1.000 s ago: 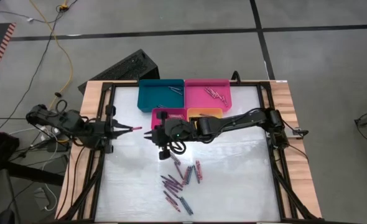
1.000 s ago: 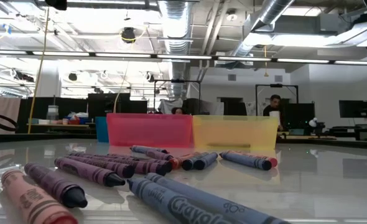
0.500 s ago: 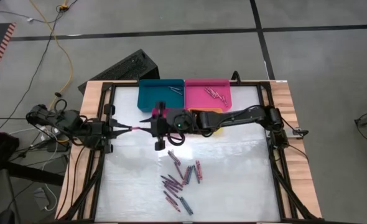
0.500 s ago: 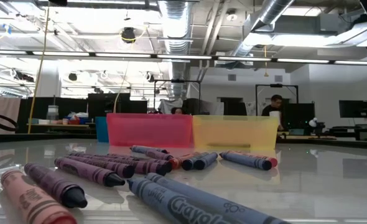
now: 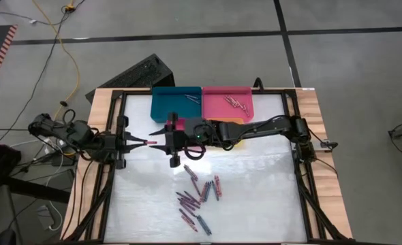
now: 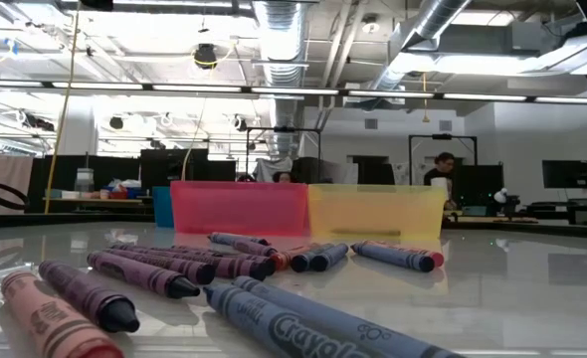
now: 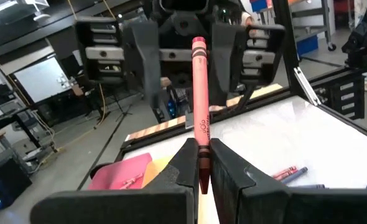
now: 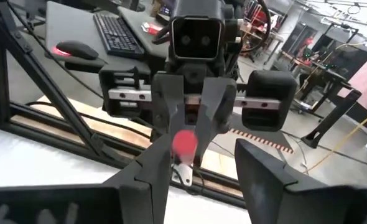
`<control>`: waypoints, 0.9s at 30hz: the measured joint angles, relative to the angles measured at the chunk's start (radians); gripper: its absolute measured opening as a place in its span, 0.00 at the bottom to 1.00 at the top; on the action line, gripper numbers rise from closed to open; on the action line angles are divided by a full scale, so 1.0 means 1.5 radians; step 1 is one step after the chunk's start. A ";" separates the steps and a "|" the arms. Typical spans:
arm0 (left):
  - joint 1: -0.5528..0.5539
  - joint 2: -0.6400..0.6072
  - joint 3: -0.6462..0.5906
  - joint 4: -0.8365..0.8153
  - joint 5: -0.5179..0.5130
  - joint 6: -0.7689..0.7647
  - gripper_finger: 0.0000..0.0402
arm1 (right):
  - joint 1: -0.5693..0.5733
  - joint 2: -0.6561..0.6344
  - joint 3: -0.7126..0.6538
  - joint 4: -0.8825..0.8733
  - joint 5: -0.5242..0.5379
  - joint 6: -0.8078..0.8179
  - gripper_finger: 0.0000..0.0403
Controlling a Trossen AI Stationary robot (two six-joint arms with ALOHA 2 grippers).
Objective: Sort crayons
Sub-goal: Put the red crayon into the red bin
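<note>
A red crayon (image 7: 199, 93) is held out level over the table's left part by my left gripper (image 5: 138, 142), which is shut on it. My right gripper (image 5: 167, 139) faces it from the right, open. Its two fingers (image 7: 143, 68) stand on either side of the crayon's free end (image 8: 185, 142), apart from it. Several loose crayons (image 5: 197, 197), purple, blue and red, lie flat on the white table near its front middle; the low view shows them close up (image 6: 174, 268). My left gripper pinches the crayon near its pointed tip (image 7: 201, 152) between its two fingers. The fingers come level from the table's left and lie along the crayon. It sticks straight out past the fingertips toward the table's right, level and clear of the table.
At the far edge stand a teal tray (image 5: 176, 103) and a pink tray (image 5: 227, 103), each holding a few crayons. A small pink tray (image 6: 239, 207) and a yellow tray (image 6: 375, 212) stand just in front of them. The black frame (image 5: 112, 177) borders the table.
My right gripper has moved toward the table's far edge and toward the crayon's free end, coming level with it, and its fingers have opened. My left gripper has kept the crayon still.
</note>
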 joint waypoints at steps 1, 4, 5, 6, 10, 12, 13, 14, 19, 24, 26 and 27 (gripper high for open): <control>0.000 0.005 0.000 0.000 0.000 0.001 0.02 | 0.001 0.000 0.000 0.003 0.000 0.000 0.43; 0.000 0.018 0.000 0.001 -0.002 0.007 0.02 | 0.002 0.000 0.000 0.002 0.000 0.000 0.43; 0.000 0.021 0.000 0.003 -0.006 0.011 0.02 | 0.003 0.000 0.000 0.000 0.000 0.000 0.42; 0.000 0.022 0.000 0.005 -0.013 0.015 0.02 | 0.004 0.000 0.000 -0.001 0.000 0.000 0.42; 0.000 0.022 0.000 0.014 -0.019 0.021 0.02 | 0.007 0.000 0.000 -0.002 0.000 0.000 0.38; 0.000 0.022 0.000 0.015 -0.019 0.020 0.02 | 0.007 0.000 0.000 -0.002 0.001 0.000 0.34; 0.000 0.022 0.000 0.015 -0.019 0.019 0.02 | 0.007 0.000 0.000 -0.002 0.001 0.000 0.31; 0.000 0.023 0.000 0.014 -0.019 0.019 0.02 | 0.007 0.000 0.000 -0.002 0.001 0.000 0.29; 0.000 0.022 0.000 0.014 -0.020 0.018 0.02 | 0.007 0.000 0.000 -0.002 0.003 0.000 0.16; 0.000 0.022 0.000 0.012 -0.020 0.015 0.02 | 0.007 0.000 0.000 -0.003 0.003 0.000 0.05; 0.000 0.022 0.000 0.010 -0.020 0.014 0.03 | 0.007 0.000 0.000 -0.004 0.003 0.000 0.02; 0.000 0.022 0.000 0.008 -0.020 0.014 0.03 | 0.007 0.000 0.000 -0.005 0.003 0.000 0.02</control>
